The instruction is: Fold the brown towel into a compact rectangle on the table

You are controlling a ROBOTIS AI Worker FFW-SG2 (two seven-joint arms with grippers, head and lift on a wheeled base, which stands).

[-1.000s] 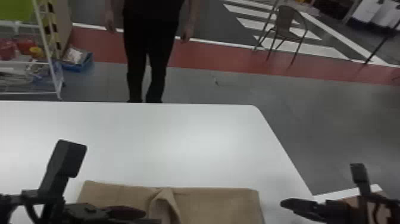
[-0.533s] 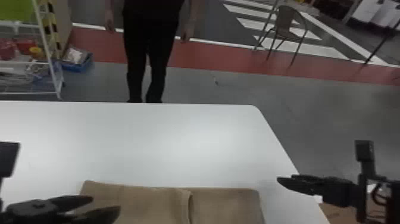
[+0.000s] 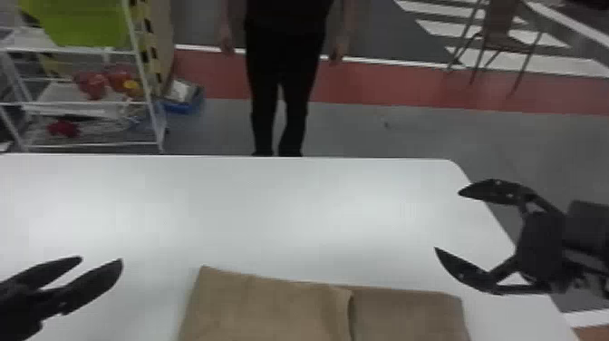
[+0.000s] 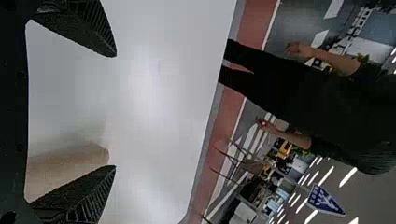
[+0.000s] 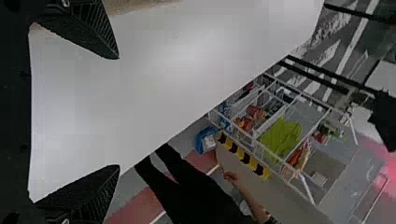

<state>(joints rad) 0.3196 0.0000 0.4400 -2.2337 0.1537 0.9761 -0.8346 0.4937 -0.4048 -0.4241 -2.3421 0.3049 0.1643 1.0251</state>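
The brown towel [image 3: 281, 308] lies at the near edge of the head view, its left part folded over so that a layer's edge runs down near the middle. My left gripper [image 3: 103, 259] stands open to the towel's left, apart from it. My right gripper [image 3: 446, 221] is open beyond the towel's right end, over the table's right side. In the left wrist view, the left gripper [image 4: 116, 112] has nothing between its fingertips, and part of the towel [image 4: 70, 165] shows by one finger. The right gripper [image 5: 119, 112] is likewise empty in its wrist view, with a strip of towel [image 5: 135, 5] at the picture's top.
The white table [image 3: 272, 204] extends beyond the towel to its far edge. Past it, a wire shelf rack [image 3: 81, 102] stands at the left, a blue bin [image 3: 183, 102] beside it, and a chair [image 3: 498, 31] at the back right.
The folded layer's raised flap has come down flat. My left gripper moved left off the towel, then tilted upward in view. The right gripper turned and now shows wide open; the head view shifted slightly.
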